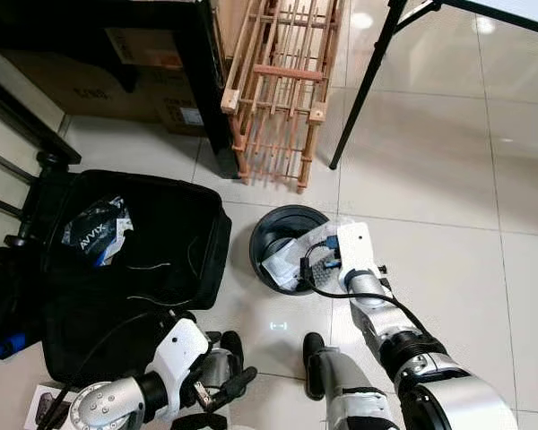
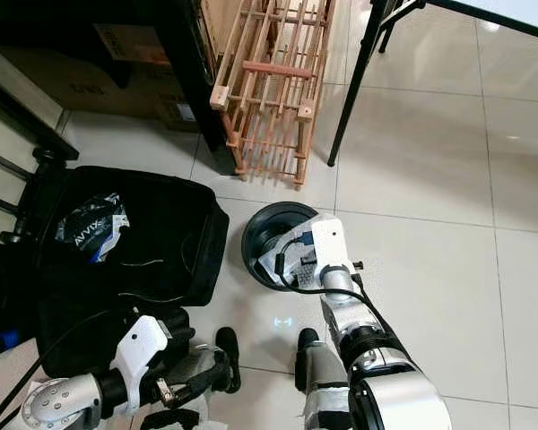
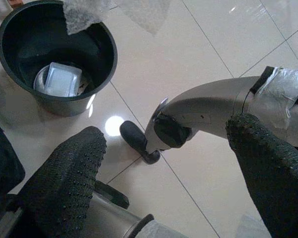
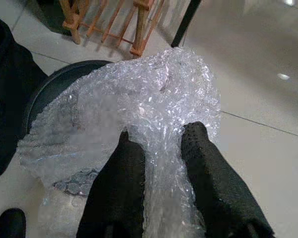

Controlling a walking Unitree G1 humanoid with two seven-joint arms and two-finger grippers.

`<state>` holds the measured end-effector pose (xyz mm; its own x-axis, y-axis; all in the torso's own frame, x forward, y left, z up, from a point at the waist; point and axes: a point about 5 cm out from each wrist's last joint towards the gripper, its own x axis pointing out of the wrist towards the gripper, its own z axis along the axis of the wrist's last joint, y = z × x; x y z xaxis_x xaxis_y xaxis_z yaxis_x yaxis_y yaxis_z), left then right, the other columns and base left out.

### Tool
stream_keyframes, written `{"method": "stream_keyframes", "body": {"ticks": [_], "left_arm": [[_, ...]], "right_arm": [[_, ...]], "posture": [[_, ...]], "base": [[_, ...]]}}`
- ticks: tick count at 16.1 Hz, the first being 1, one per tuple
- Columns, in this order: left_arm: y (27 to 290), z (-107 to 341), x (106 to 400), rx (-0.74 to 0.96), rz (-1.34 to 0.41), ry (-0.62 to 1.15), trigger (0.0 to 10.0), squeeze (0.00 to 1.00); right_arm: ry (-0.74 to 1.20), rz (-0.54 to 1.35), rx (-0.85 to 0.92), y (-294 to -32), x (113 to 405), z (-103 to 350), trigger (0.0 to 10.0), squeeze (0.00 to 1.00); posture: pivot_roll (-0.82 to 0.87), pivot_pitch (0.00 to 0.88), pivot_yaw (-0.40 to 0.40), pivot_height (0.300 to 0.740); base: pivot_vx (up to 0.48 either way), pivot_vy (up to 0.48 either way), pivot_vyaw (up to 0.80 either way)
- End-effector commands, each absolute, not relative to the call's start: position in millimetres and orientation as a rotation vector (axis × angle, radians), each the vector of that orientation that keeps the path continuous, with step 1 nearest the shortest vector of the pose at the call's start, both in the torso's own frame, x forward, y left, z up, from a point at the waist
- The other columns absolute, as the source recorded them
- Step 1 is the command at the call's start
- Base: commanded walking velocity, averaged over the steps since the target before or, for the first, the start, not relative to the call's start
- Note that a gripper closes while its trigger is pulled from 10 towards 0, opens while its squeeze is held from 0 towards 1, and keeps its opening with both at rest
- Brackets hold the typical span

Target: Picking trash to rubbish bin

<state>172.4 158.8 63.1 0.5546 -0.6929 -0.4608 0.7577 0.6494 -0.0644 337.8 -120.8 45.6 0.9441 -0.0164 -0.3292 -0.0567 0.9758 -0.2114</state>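
- Black bin (image 1: pixel 271 235) on floor, w/ a white tray inside; sits just ahead of R arm.
- Bubble wrap (image 4: pixel 139 109) hangs over bin's near rim.
- Right end effector (image 4: pixel 161 144) pinched on wrap.
- Left end effector (image 3: pixel 164 163) wide open, empty, farther off.

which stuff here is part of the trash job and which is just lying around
Job:
- bubble wrap, pinched in the right gripper
- black bin on the floor
- white tray inside the bin

Lying about:
- open black suitcase
- wooden rack
- cardboard boxes
- left gripper, open, idle
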Motion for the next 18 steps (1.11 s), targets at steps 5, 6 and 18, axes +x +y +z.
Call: {"method": "stream_keyframes", "body": {"ticks": [5, 6, 18], "left_arm": [[161, 56, 161, 0.155, -0.865, 0.523, 10.0, 0.0], [161, 55, 161, 0.157, -0.867, 0.526, 10.0, 0.0], [157, 52, 183, 0.167, -0.851, 0.478, 10.0, 0.0]], "right_arm": [[0.332, 0.048, -0.177, -115, 331, 38, 10.0, 1.0], [0.336, 0.055, -0.167, -115, 330, 37, 10.0, 1.0], [0.164, 0.051, -0.143, -127, 343, 66, 10.0, 1.0]], "posture": [[0.17, 0.452, 0.042, 0.74], [0.17, 0.453, 0.042, 0.74], [0.16, 0.373, 0.039, 0.74]], "base": [[0.0, 0.0, 0.0], [0.0, 0.0, 0.0], [0.0, 0.0, 0.0]]}}
